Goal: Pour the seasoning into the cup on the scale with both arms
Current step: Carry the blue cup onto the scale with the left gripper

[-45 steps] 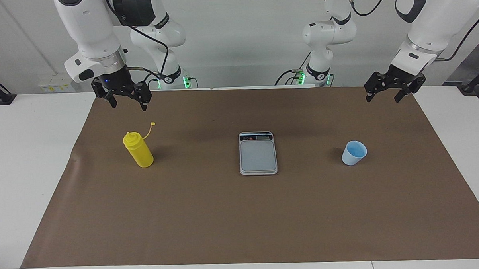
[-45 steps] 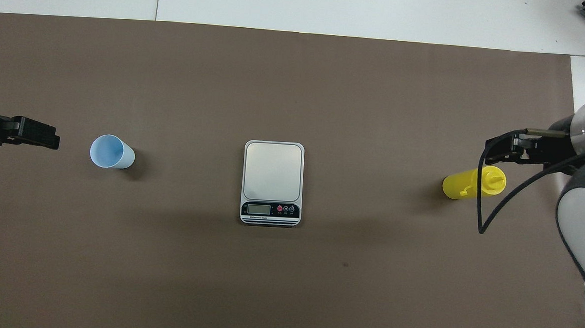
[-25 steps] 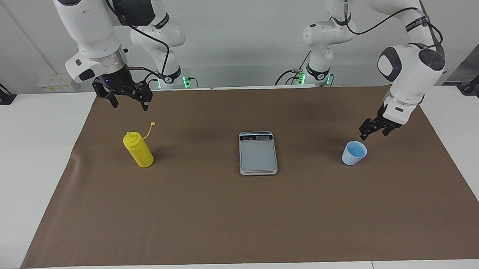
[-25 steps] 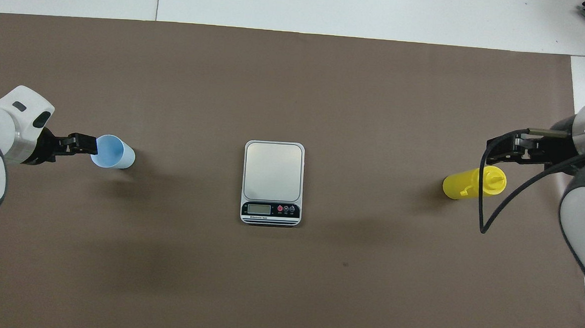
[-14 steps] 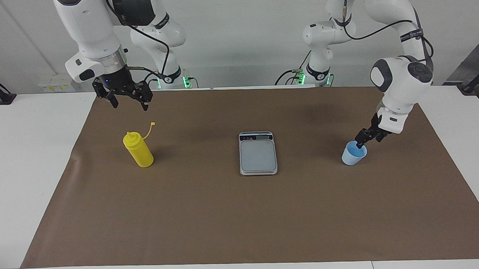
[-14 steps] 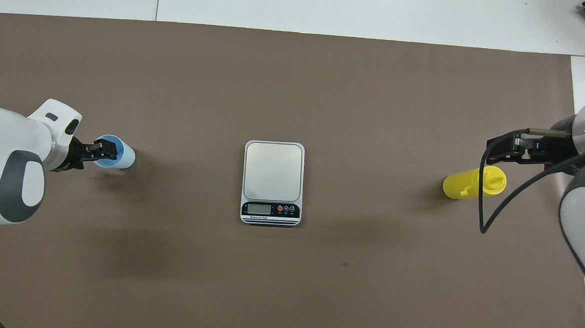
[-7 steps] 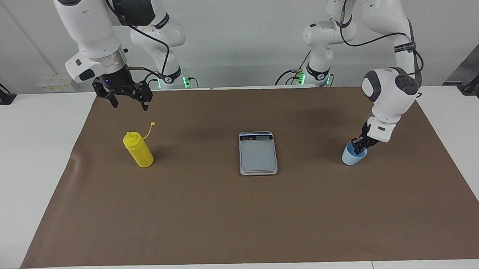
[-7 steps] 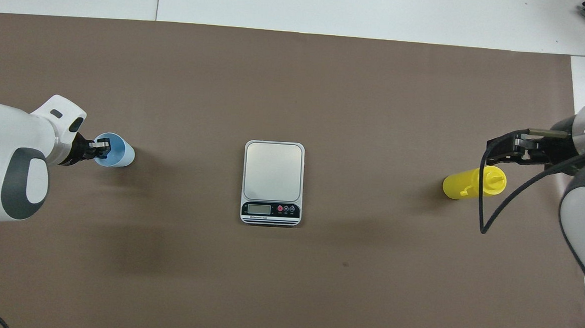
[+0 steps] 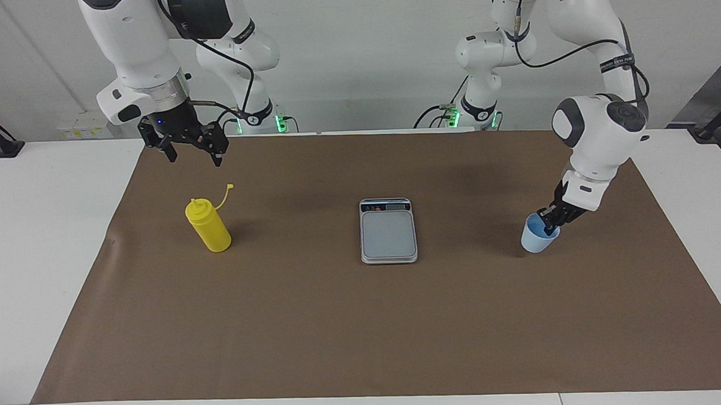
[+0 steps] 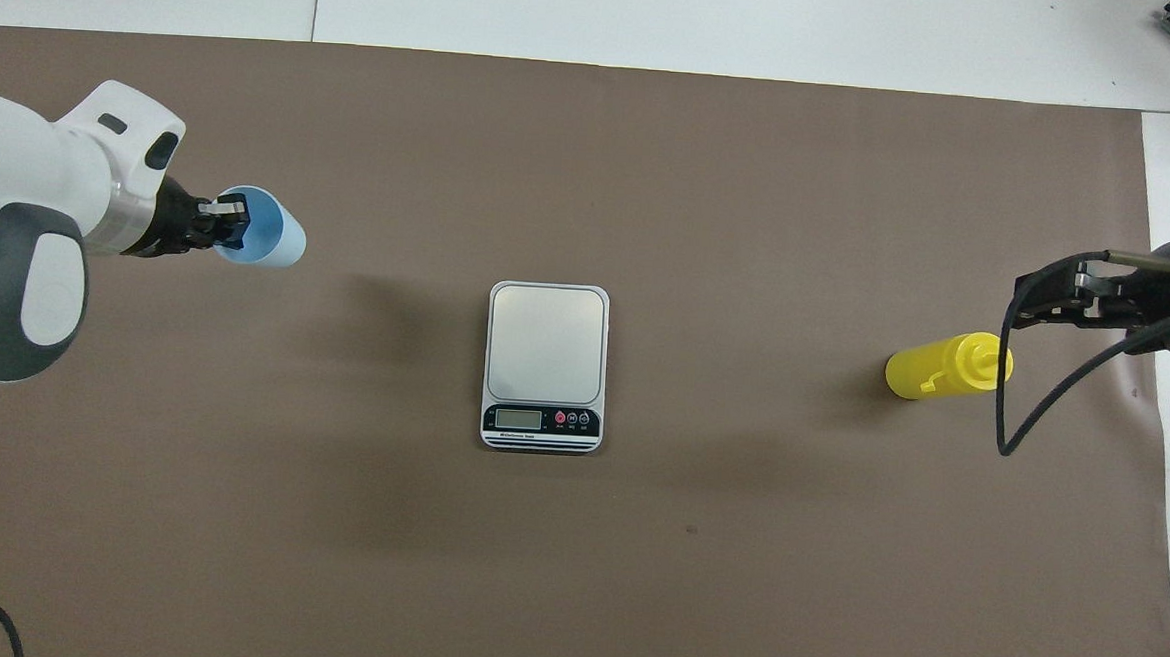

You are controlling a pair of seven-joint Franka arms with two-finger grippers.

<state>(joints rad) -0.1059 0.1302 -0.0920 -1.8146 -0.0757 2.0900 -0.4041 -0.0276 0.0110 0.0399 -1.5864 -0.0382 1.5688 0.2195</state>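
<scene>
Gripping the light-blue cup (image 9: 539, 238) by its rim, the left gripper (image 9: 550, 217) has one finger inside and one outside the wall, pinched on it. The cup reads as well clear of the brown mat (image 9: 364, 322), tilted, over the left arm's end of the desk; the faint shadow under it suggests a lift. A rim pinch makes sense: the cup is short and tapered, so there's little side wall to clamp, and the mouth stays mostly free for a pour. The kitchen scale (image 9: 388, 230) sits flat mid-desk, plate bare, display strip on the robots' side, well apart from the cup, so it is probably the drop target. The yellow squeeze bottle (image 9: 208, 226) stands upright toward the right arm's end, its tethered cap (image 9: 230, 186) hanging off the nozzle, so already uncapped. The right gripper (image 9: 186, 150) waits in the air over the mat close by the bottle, jaws wide, holding nothing, presumably staged to grab the bottle once the cup is set on the scale.
</scene>
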